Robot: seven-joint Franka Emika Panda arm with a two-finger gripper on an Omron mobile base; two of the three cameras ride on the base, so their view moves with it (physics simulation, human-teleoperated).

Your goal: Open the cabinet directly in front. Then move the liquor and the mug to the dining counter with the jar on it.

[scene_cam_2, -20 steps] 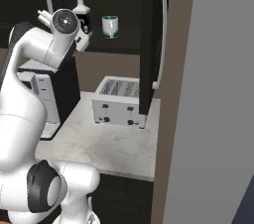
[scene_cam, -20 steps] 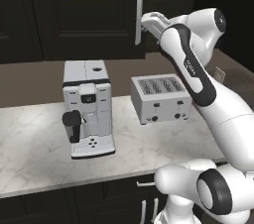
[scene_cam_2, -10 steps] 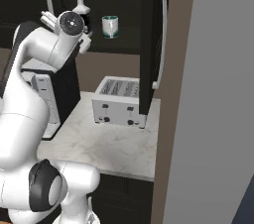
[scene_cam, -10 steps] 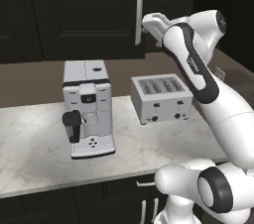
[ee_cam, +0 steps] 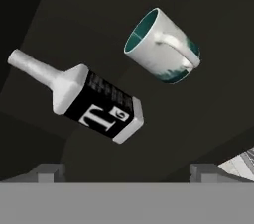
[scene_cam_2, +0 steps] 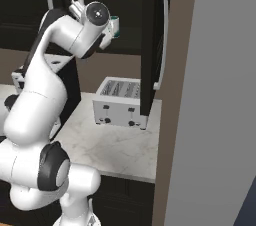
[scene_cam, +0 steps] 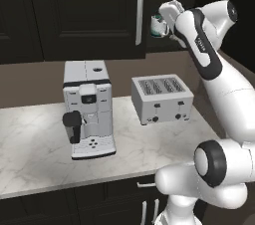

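The cabinet [scene_cam: 89, 10] stands open, its left door shut and face-on with a silver bar handle and its right door [scene_cam_2: 150, 45] swung out. On the dark shelf inside are the liquor [ee_cam: 94, 104], a dark bottle with a pale neck, and beside it the teal-lined whitish mug [ee_cam: 161, 47]. Both look tilted in the rolled hand view. My gripper [ee_cam: 126, 173] is open just in front of them, with nothing between its fingertips [ee_cam: 47, 172]. In the base views the gripper [scene_cam: 165, 16] hangs at the cabinet opening beside the mug [scene_cam: 156, 29] [scene_cam_2: 115, 26]. The dining counter and the jar are out of view.
Below the cabinet, a white coffee machine [scene_cam: 87, 109] and a silver toaster [scene_cam: 162, 98] stand on the marble worktop [scene_cam: 30, 139]. A tall grey-brown panel [scene_cam_2: 210, 120] closes off the right side next to the open door.
The hand has moved forward into the cabinet opening, closer to the mug and bottle. The jaws have stayed open.
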